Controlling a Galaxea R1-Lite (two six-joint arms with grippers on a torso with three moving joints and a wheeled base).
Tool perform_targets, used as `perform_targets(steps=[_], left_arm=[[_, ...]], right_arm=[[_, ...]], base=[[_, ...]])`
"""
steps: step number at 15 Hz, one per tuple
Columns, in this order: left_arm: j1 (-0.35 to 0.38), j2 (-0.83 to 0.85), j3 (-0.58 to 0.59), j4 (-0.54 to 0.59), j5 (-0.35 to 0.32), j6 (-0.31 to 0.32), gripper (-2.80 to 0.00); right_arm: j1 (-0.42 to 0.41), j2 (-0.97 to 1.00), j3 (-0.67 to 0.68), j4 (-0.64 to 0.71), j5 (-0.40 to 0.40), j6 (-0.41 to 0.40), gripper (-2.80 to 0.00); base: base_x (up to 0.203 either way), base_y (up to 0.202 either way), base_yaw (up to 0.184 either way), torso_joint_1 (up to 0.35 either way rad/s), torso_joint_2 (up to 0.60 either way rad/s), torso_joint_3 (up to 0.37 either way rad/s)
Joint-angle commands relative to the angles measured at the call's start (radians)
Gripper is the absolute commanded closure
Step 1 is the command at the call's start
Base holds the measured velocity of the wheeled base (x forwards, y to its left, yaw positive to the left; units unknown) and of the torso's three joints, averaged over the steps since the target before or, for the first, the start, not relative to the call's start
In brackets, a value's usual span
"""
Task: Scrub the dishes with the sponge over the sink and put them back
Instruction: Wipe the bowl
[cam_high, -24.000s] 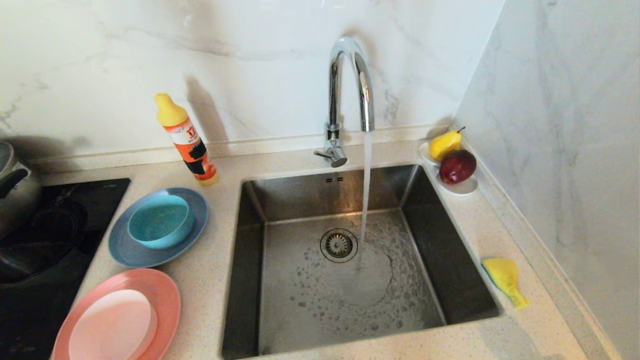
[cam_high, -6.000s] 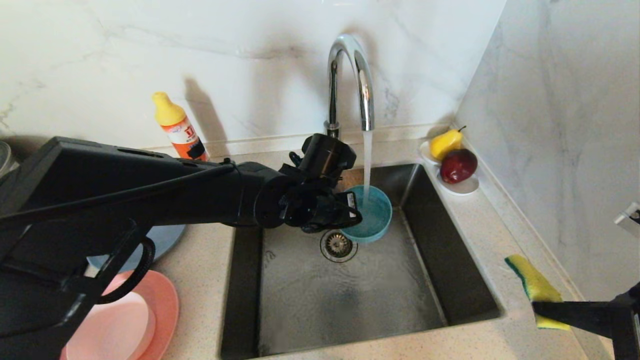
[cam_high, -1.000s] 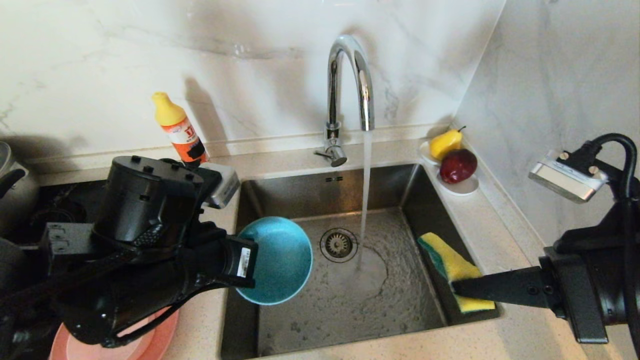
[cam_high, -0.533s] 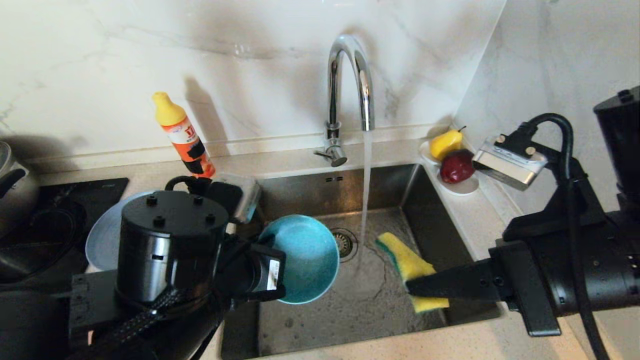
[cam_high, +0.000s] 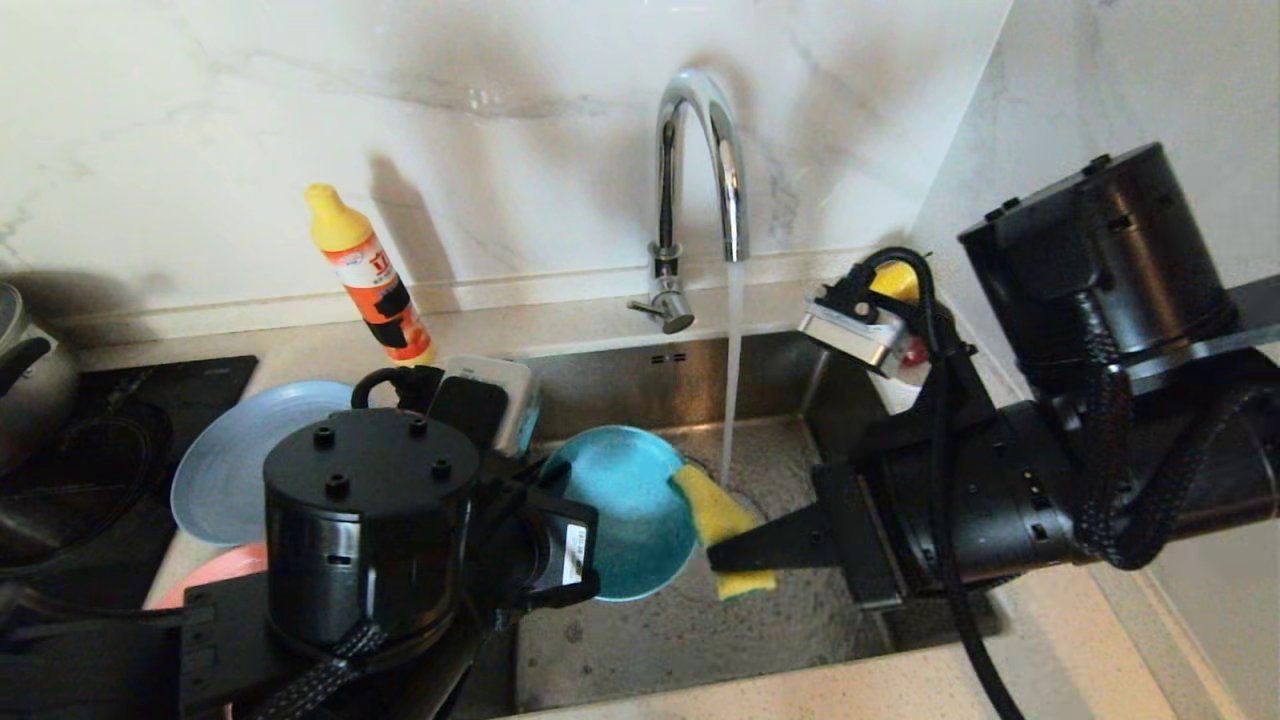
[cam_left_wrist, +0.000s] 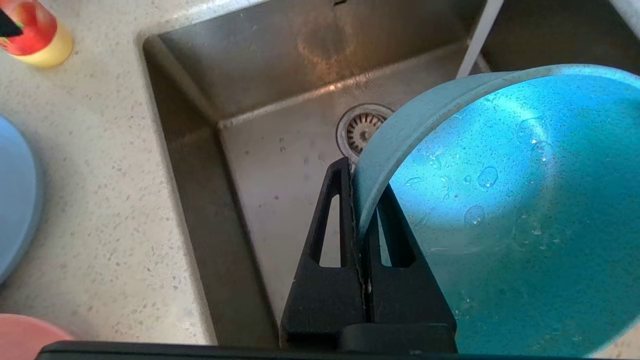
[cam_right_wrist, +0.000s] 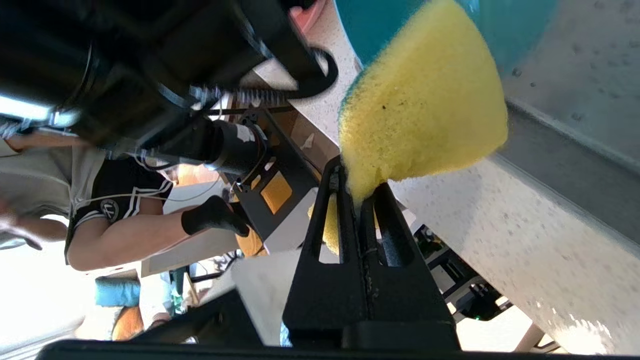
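Note:
Over the sink (cam_high: 650, 640) my left gripper (cam_left_wrist: 358, 176) is shut on the rim of the teal bowl (cam_high: 620, 510), which is tipped on its side with its wet inside facing right. My right gripper (cam_high: 718, 556) is shut on the yellow sponge (cam_high: 722, 520), and the sponge presses against the bowl's right rim. The right wrist view shows the sponge (cam_right_wrist: 425, 100) squeezed between the fingertips (cam_right_wrist: 340, 175) with the bowl (cam_right_wrist: 515, 25) behind it. The grey-blue plate (cam_high: 225, 470) and the salmon-pink plate (cam_high: 210, 575) lie on the counter to the left, partly hidden by my left arm.
Water runs from the chrome tap (cam_high: 700, 150) into the sink just right of the bowl. An orange detergent bottle (cam_high: 370, 280) stands at the back left. A pot (cam_high: 30, 370) sits on the black hob (cam_high: 120, 400). The marble side wall is close behind my right arm.
My right gripper has carried the sponge leftward across the sink until it meets the bowl. The left gripper has shifted the bowl a little to the right, toward the water stream.

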Motion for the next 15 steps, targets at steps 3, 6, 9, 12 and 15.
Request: perform_targets(steps=[3,6,9,12,15], left_arm=[[-0.025,0.015,0.001,-0.01,0.005,-0.002,0.0],[-0.027,0.006,0.016,-0.046,0.004,0.001,0.0],[-0.03,0.015,0.051,-0.096,0.004,0.011,0.0],[-0.029,0.031,0.048,-0.105,0.005,0.01,0.0],[-0.021,0.05,0.013,-0.108,0.01,0.004,0.0]], right_arm=[[0.007,0.093,-0.071,0.003,0.001,0.032,0.0],[0.006,0.137,-0.122,0.004,-0.002,0.059,0.0],[0.004,0.152,-0.153,0.005,-0.002,0.077,0.0],[0.007,0.113,-0.153,0.021,-0.001,0.08,0.0],[0.016,0.077,-0.145,0.065,0.002,0.08,0.0]], base=[[0.0,0.0,0.0,0.0,0.0,0.0],[0.0,0.0,0.0,0.0,0.0,0.0],[0.0,0.0,0.0,0.0,0.0,0.0],[0.0,0.0,0.0,0.0,0.0,0.0],[0.0,0.0,0.0,0.0,0.0,0.0]])
